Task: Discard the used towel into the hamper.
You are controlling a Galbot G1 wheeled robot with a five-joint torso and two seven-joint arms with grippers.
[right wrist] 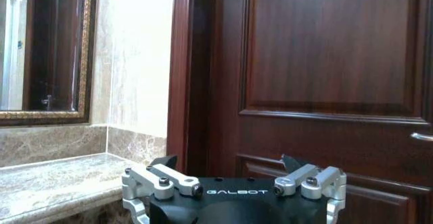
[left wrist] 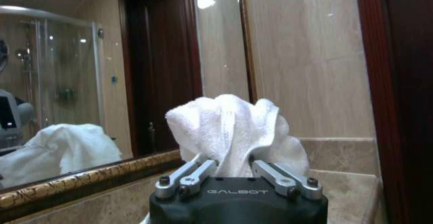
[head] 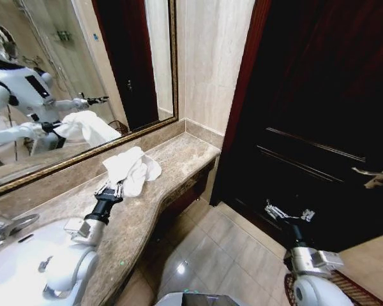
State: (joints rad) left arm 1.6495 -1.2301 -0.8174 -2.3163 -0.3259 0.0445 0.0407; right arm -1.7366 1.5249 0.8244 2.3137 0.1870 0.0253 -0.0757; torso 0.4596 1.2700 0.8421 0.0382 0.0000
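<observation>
I count one white towel (head: pixel 133 169), lying bunched on the marble counter (head: pixel 179 159) near its far end, just below the gold-framed mirror (head: pixel 76 70); the mirror repeats it as a reflection, so there is still only the one. There are two grippers in play. My left gripper (head: pixel 112 190) is stretched forward over the counter from beside the white sink basin (head: pixel 25 255), arm low and nearly straight, and in the left wrist view the left gripper (left wrist: pixel 230 165) has its fingers (left wrist: pixel 192 171) drawn in narrow around a raised fold of the towel (left wrist: pixel 226 127), the cloth standing up between them. My right gripper (head: pixel 288 214) hangs off the counter's end, held out toward the dark wood door (head: pixel 319 115) above the tiled floor (head: pixel 217 255); from the right wrist view the right gripper (right wrist: pixel 233 168) has its jaws spread wide with nothing between them. One door handle (head: pixel 376 176) shows on the door. At the lower right corner of the head view I see a curved piece of dark openwork rim, probably the hamper (head: pixel 357 288), beside my right arm and well apart from the towel.
</observation>
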